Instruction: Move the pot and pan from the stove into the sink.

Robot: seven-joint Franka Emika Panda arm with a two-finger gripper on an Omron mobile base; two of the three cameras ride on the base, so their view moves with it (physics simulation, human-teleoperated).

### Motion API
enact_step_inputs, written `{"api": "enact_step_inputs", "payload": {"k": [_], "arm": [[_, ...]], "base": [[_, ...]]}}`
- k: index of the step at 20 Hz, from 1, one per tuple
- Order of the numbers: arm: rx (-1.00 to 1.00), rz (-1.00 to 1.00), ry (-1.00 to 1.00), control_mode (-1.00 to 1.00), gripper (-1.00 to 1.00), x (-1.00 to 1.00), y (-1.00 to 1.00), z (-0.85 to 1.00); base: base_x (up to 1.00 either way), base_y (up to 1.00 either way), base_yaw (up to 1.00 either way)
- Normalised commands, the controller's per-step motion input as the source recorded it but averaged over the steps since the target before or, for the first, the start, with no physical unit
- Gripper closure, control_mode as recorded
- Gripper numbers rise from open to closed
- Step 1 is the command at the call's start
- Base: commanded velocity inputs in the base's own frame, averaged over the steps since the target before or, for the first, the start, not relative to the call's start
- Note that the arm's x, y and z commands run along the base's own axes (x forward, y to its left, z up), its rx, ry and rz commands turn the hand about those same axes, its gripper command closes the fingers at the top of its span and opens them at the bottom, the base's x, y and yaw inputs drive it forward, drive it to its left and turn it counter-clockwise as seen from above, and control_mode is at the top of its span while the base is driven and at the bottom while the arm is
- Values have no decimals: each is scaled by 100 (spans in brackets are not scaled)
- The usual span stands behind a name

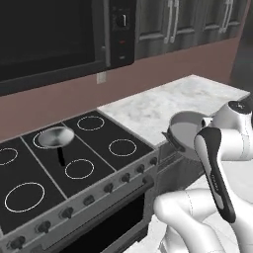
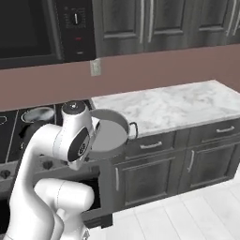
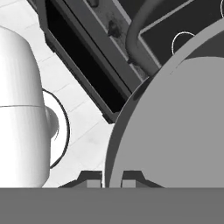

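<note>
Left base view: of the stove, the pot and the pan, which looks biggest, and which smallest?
1. The stove, by far the largest.
2. The pot, lifted off the stove and partly hidden behind the arm.
3. The pan, still on a back burner.
The pot hangs nearer the camera, so its lead over the pan is unsure.

No text, label, brand or number can be read on anything in these views.

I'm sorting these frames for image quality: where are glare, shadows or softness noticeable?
Left base view: the pan shines bright on the matte black stove, with no clear cast shadow. Right base view: the pot is evenly grey, its interior flatly lit. Hand view: the pot's wall looms close and featureless, clamped by the end effector.
</note>
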Motion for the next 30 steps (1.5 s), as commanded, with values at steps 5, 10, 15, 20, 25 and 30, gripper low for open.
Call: {"api": "enact_step_inputs", "payload": {"k": [5, 10, 15, 20, 25, 30], "arm": [[0, 0, 0, 100, 100, 0, 0, 0], [0, 0, 0, 100, 100, 0, 0, 0], [0, 0, 0, 100, 100, 0, 0, 0], [0, 0, 0, 100, 100, 0, 0, 0], [0, 0, 0, 100, 100, 0, 0, 0], [0, 0, 0, 100, 100, 0, 0, 0]], "base": [[0, 0, -50], [0, 0, -50], [0, 0, -50], [0, 0, -50], [0, 0, -50], [0, 0, -50]]}}
